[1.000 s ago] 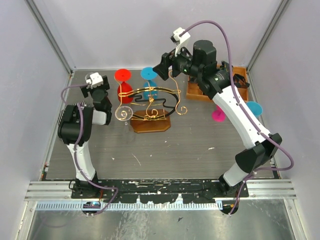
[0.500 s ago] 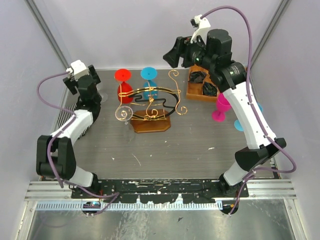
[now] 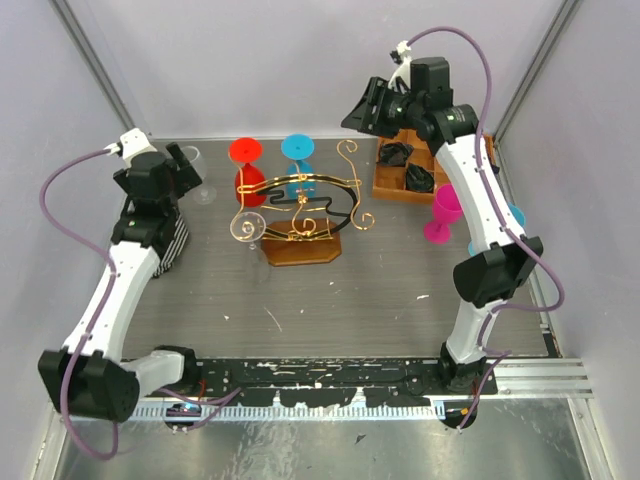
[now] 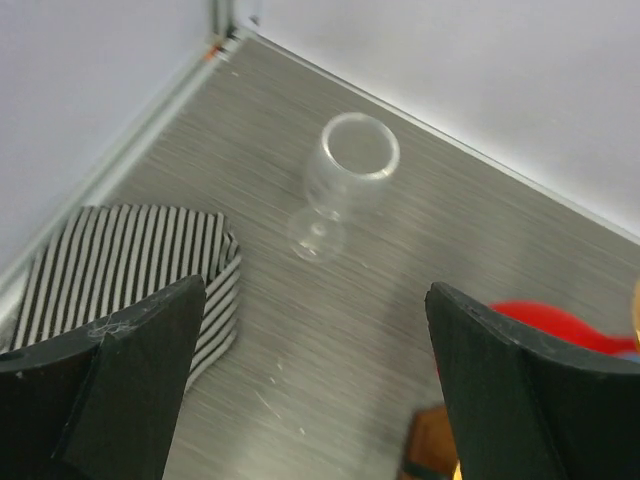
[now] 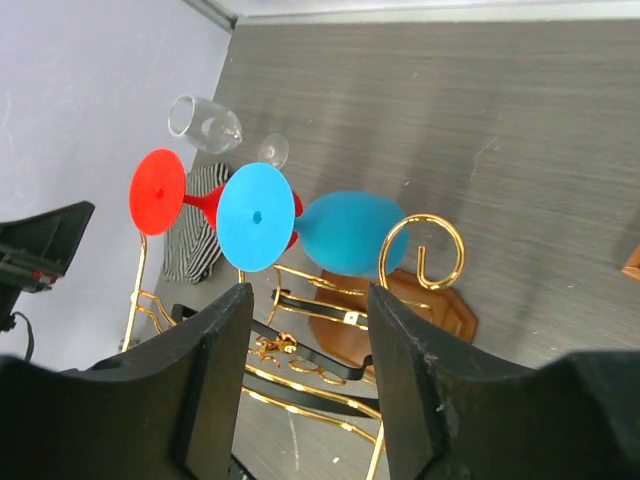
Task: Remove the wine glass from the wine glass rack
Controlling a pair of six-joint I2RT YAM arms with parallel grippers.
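The wine glass rack, gold wire with a black band on a brown wooden base, stands mid-table. A red wine glass and a blue wine glass hang on its far side. In the right wrist view the blue glass, the red glass and a gold scroll lie below. My right gripper is open and empty, high behind the rack. My left gripper is open and empty, above a clear glass standing left of the rack.
A striped cloth lies at the left wall. An orange-brown wooden tray with black items sits at the back right. A pink glass and another blue glass stand by the right arm. Walls close in on three sides.
My right gripper has lowered and moved to the right, away from the blue glass. My left arm has unfolded and stretched along the left wall, its gripper now by the clear glass.
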